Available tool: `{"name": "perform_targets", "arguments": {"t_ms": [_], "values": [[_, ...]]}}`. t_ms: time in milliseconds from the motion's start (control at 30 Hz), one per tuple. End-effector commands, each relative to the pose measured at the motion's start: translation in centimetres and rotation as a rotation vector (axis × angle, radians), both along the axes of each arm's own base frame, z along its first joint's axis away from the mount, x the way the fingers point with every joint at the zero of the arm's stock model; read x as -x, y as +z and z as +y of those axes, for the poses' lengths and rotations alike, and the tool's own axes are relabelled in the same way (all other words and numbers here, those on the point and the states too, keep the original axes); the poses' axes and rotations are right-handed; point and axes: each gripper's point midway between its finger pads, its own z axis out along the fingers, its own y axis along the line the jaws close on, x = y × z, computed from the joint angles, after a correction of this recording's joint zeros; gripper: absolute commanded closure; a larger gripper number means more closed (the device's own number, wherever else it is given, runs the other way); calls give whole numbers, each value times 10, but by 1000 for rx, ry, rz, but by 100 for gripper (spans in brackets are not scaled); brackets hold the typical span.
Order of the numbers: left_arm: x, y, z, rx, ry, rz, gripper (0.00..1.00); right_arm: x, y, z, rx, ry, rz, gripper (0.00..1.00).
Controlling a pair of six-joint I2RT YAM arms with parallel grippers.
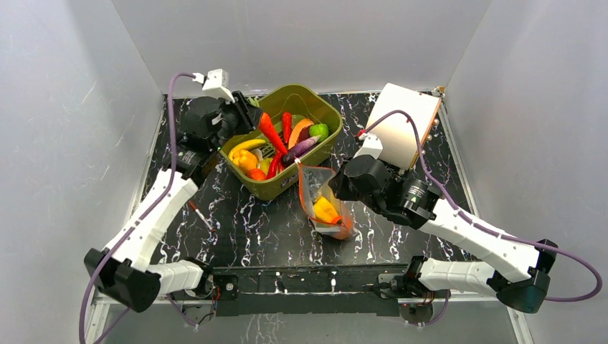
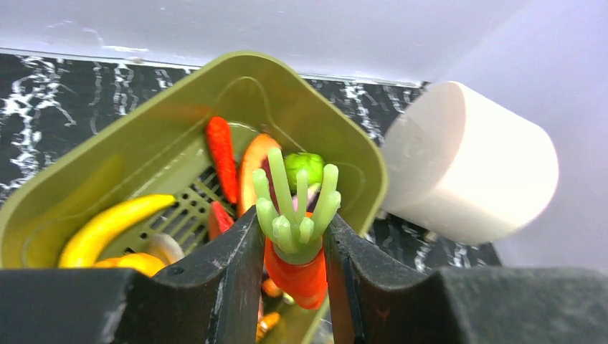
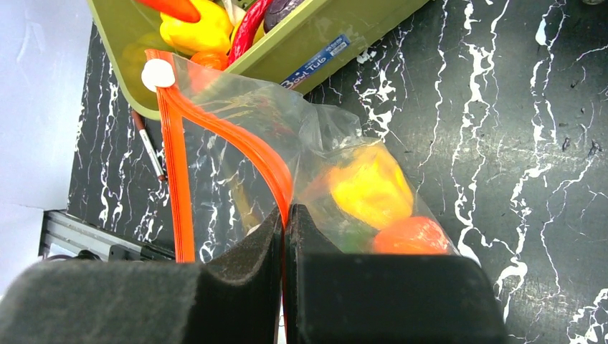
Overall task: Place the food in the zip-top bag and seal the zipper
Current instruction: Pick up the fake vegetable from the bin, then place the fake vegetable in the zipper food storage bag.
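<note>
L claw (image 2: 294, 218) is clamped on the carrot (image 2: 301, 276), gripping just below its green top. The carrot's tip shows between the fingers in the left wrist view. It hangs over the left part of the tub (image 1: 279, 188), at the far side of the surface (image 1: 244, 229).

R claw (image 3: 285, 211) is pressed together on the zipper (image 3: 176, 172), pinching one lip of the strip. The other lip stands apart, so the mouth gapes toward the tub. The zip-top bag (image 3: 315, 136) sits just near-right of the tub, its mouth end against the tub's near wall. Whether bag and rim really touch is hard to say.

Inside the bag: 1 yellow pepper (image 3: 369, 186) and 1 orange ball (image 3: 412, 236). There's a greenish smear beneath them, too blurred by crinkled plastic to name.

Counts: 2 arms, 1 bag, 1 tub, 1 carrot held. In the tub approx 2 red chillies (image 1: 287, 127), 1 purple piece (image 1: 305, 147), 1 green piece (image 1: 319, 131) and 1 yellow curved piece (image 1: 247, 145). More orange and yellow bits are piled underneath, overlapping, so no firm count.

A white cylinder (image 2: 473, 165) stands right of the tub. 1 thin stick (image 1: 201, 215) lies on the surface, left of the bag.
</note>
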Motion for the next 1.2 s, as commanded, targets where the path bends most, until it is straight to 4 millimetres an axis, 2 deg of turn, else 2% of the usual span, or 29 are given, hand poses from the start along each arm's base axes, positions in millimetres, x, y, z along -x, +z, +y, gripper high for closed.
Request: {"name": "perform_targets", "arguments": {"t_ms": [0,133,367,633,933,1167], "values": [[43,40,-16,162,-136,-8,87,-7,40,13,-119,0,-75,100],[71,51,-30,256,-247,31,87,-9,45,15,-136,-3,-87,100],[105,63,-44,413,-366,73,87,-7,40,18,-162,4,-83,100],[106,75,-31,356,-324,21,87,-7,31,23,-137,20,-54,100],[123,75,-57,430,-514,11,86,-9,43,25,-165,14,-79,100],[134,57,-65,393,-627,-48,86,-9,56,34,-238,18,-76,100]]}}
